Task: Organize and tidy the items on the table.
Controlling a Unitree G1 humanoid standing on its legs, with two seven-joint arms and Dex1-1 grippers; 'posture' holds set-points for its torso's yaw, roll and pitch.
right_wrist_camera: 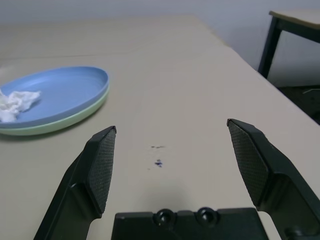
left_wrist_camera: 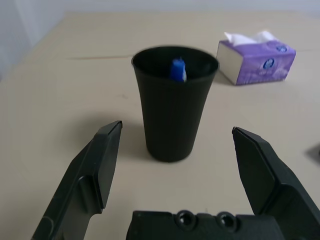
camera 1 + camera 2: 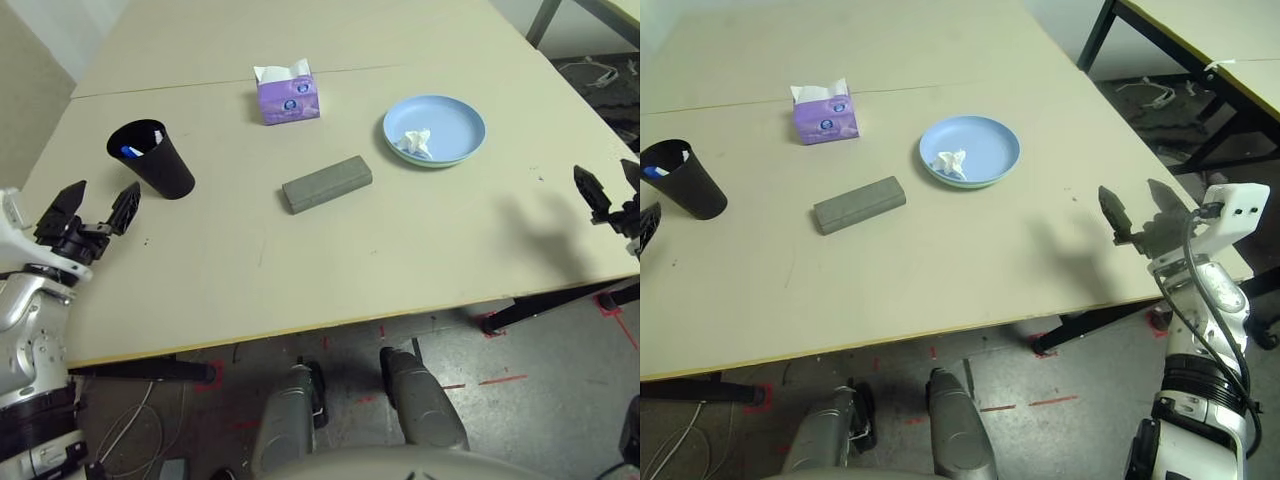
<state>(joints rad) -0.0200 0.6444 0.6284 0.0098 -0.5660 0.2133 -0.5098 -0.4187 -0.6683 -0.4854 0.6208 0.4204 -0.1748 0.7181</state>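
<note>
**Both grippers open and empty, table looks tidy**

Left gripper (image 3: 88,207) is held open, pointing at the black cup (image 3: 155,160) near the table's (image 3: 330,270) left edge. The cup could be tipped by a bump, spilling the pen (image 2: 178,70). Right gripper (image 3: 1137,212) is held open beside the right edge, holding nothing.

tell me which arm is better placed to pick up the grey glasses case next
Neither is clearly better: the grey case lies mid-table, between both. The left gripper, jaws open, looks slightly nearer, beside the black cup; the right gripper, also open, sits to the right of the blue plate.
</note>
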